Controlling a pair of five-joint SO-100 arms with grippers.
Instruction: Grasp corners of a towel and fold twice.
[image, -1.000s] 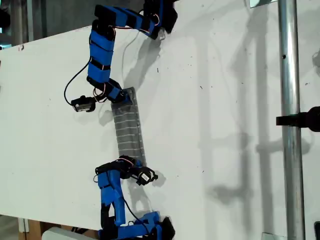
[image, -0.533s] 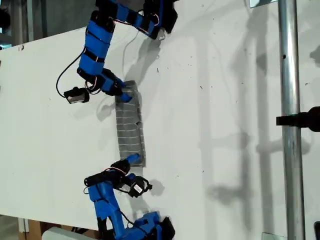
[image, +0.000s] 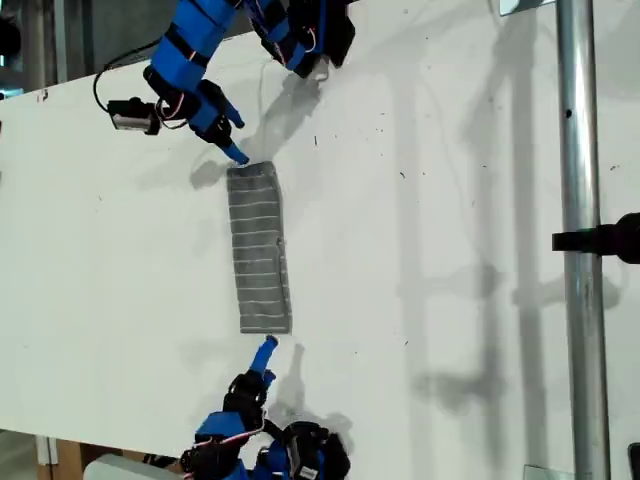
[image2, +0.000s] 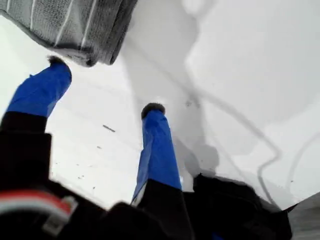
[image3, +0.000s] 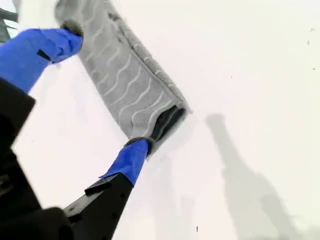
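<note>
- The towel (image: 259, 248) lies flat on the white counter (image: 450, 200), near the middle of the exterior view. It is folded into a long, narrow grey band crossed by thin white stripes.
- In the second wrist view the towel's (image3: 127, 85) weave looks soft and nubbly and the stripes run in gentle waves. Its near end shows stacked layers with a dark gap between them.
- In the first wrist view only a rounded, thick end of the towel (image2: 75, 25) shows, with a dense ribbed texture.
- My first end effector (image2: 106, 85) has its jaws spread wide and holds nothing. Its blue fingers (image2: 157, 145) taper to dark, fuzzy tips and sit just short of the towel's end, above bare counter (image2: 240, 60).
- My second end effector (image3: 106, 87) is also wide open with nothing clamped. The towel's end lies just beyond its blue fingers (image3: 127, 160), and the tips are right at the cloth's corners.
- In the exterior view a blue-and-black arm points at each short end of the towel. I cannot tell which arm is which.
- The counter is smooth and matte, with a few small dark specks.
</note>
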